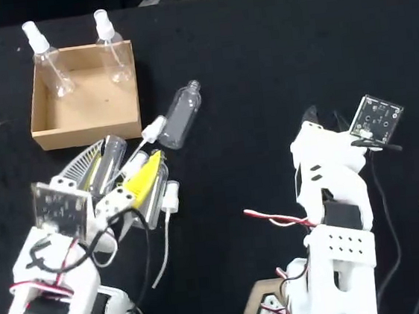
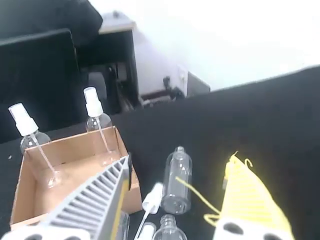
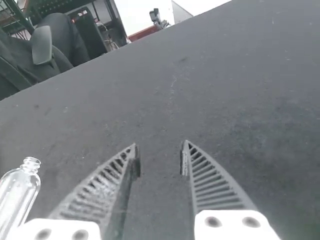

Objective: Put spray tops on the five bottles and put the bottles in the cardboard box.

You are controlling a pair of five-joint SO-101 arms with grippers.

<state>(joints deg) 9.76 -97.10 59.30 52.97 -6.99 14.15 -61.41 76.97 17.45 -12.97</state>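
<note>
Left fingers [image 2: 100, 200]: spread wide, gripping nothing, pointing almost level, well above a cluster of uncapped bottles [image 1: 112, 158] and loose spray tops [image 1: 170, 197] on the bench [image 1: 259, 62]. Just beyond the fingertips an open bottle [image 2: 177, 182] lies flat. Its long axis runs diagonally, with the neck pointing away from the arms. Another spray top [image 2: 152, 197] lies beside it.

Right fingers [image 3: 210, 180]: slightly apart, holding nothing, low over the bench, arm stretched forward.

Cardboard box [image 1: 86, 129]: far left, with two capped bottles [image 1: 57, 75] standing upright inside.

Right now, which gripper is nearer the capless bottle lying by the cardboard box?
Left. The left gripper sits just short of the capless bottle, its open jaws pointed toward it. The right gripper is much farther off, on the bottle's other side.
</note>
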